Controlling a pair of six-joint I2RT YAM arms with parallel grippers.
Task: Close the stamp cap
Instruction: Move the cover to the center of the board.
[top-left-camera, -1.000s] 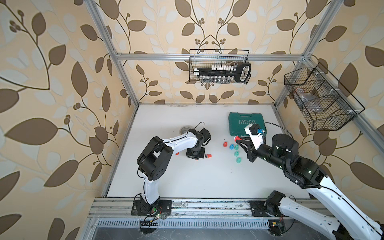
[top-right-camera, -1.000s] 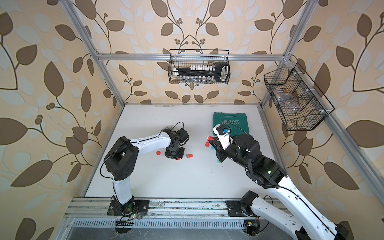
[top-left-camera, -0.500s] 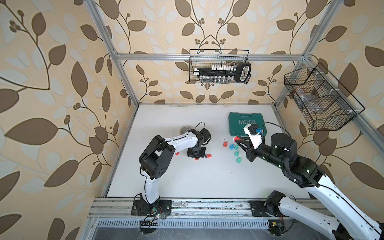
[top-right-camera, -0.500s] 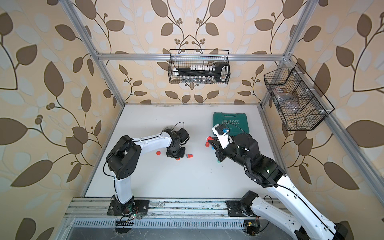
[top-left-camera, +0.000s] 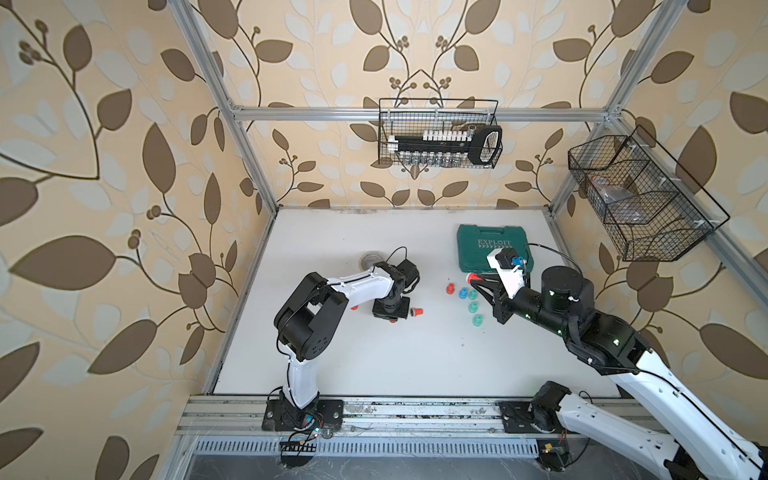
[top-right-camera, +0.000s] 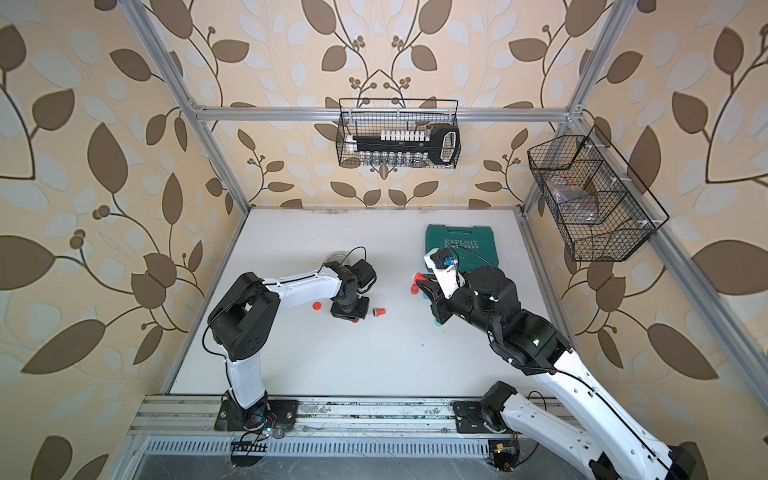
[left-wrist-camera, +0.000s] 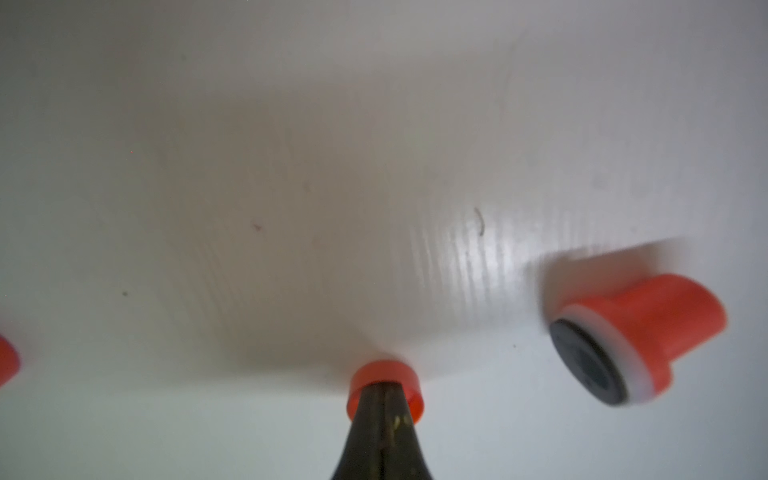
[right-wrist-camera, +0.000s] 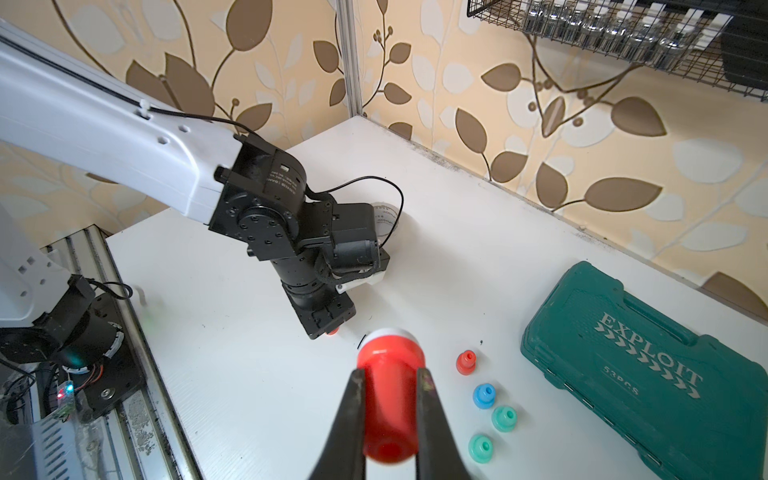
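Our right gripper (right-wrist-camera: 390, 374) clamps a red stamp (right-wrist-camera: 390, 349) by its neck, raised over the table (right-wrist-camera: 249, 395). Our left gripper (left-wrist-camera: 384, 388) has its tips pressed together on a red cap (left-wrist-camera: 386, 372) sitting on the table; we cannot tell if it grips it. A second stamp (left-wrist-camera: 640, 328) lies on its side nearby.

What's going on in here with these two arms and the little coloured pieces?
The right gripper is clamped on a red stamp, held above the table. The left gripper is shut, its tips down at a small red cap on the table; whether it pinches the cap is unclear. A second red stamp lies on its side nearby, pad uncovered. Stamp and cap are not yet joined.
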